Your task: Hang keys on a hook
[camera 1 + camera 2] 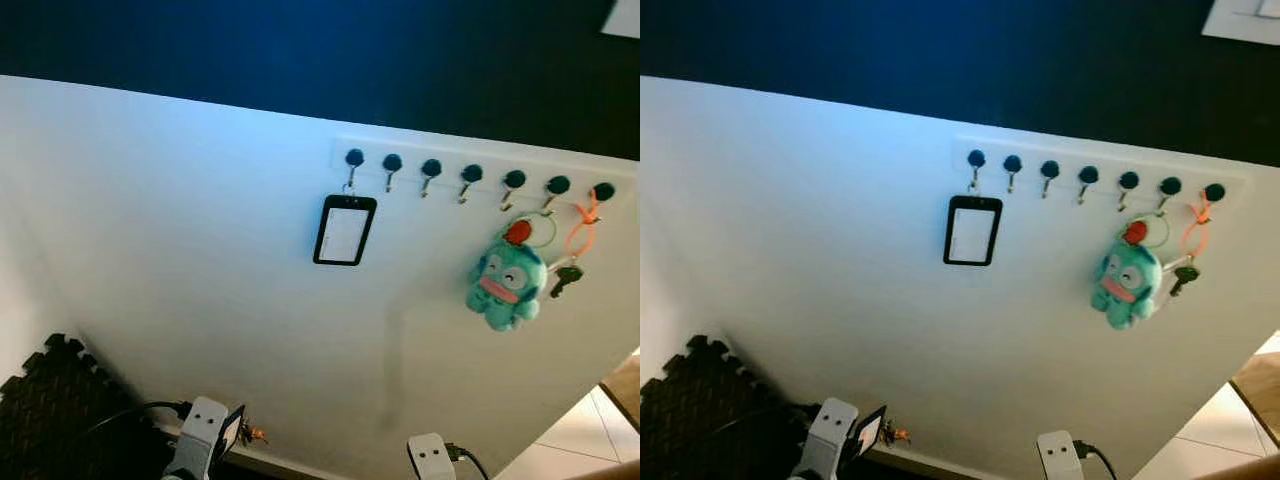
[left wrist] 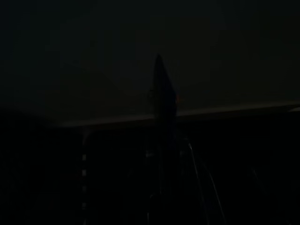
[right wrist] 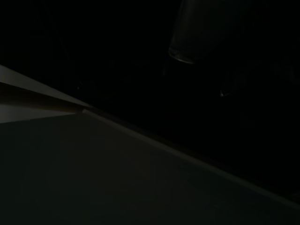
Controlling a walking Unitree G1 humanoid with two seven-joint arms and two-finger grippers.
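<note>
**Hook rail on the white wall, both arms low at the skirting**

A white wall panel (image 1: 200, 300) carries a white rail with seven dark round-headed hooks (image 1: 472, 175) along its upper edge, below a dark blue band of wall. A black-framed rectangular card holder (image 1: 345, 230) hangs from the leftmost hook. Near the right end of the rail a teal plush toy with a pink mouth (image 1: 506, 283) hangs on a pale green ring. Just beside it, an orange loop (image 1: 582, 228) hangs from the rightmost hook and carries a small dark key (image 1: 564, 279), which lies against the wall next to the plush.

At the foot of the wall, the left end effector (image 1: 232, 432) sits near the skirting, with a small brownish bunch of keys (image 1: 252, 434) at its tip; it appears to be gripping them, though the fingers are too small and dark to be sure. The left wrist view is nearly black; only one dark finger (image 2: 161, 93) stands out against a faint pale line.

The white block of the right arm (image 1: 432, 458) shows at the bottom edge; whether that end effector is wide or narrow cannot be told. A black interlocking foam mat (image 1: 50, 410) covers the floor at the lower left corner, and pale floor tiles (image 1: 580, 440) show at the lower right.
</note>
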